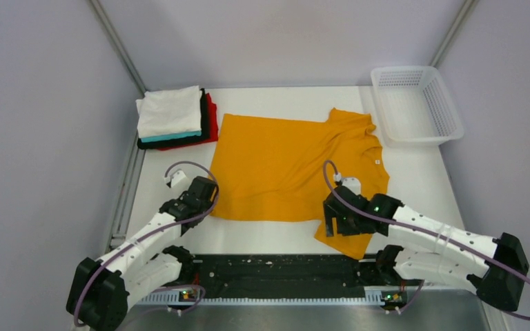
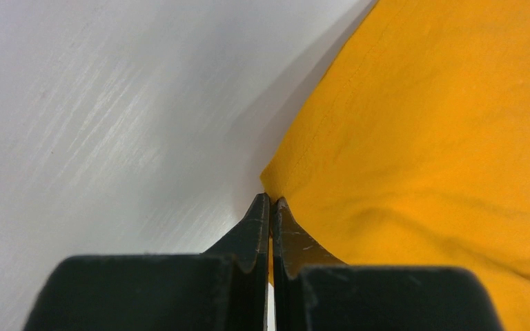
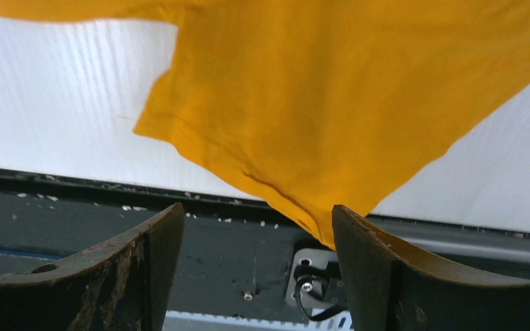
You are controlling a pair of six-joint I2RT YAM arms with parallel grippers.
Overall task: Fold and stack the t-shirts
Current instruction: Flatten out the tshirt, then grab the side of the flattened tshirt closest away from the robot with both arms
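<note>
Both ends of shirt (image 1: 283, 165) near edge covered | my left gripper (image 2: 270, 200) pinches hem corner | my right gripper (image 3: 259, 214) gapes, sleeve tip between jaws, ungripped | shirt flat on table (image 1: 248, 238), long axis left-right, lying beyond both.

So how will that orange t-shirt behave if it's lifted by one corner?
Probably floppy: the orange t-shirt lies flat with wrinkles by its collar, so it should drape from the left gripper, which looks shut on its corner. Likely light, since the cloth looks thin at the hem. On the smooth white table it may drag along rather than stay put.
</note>
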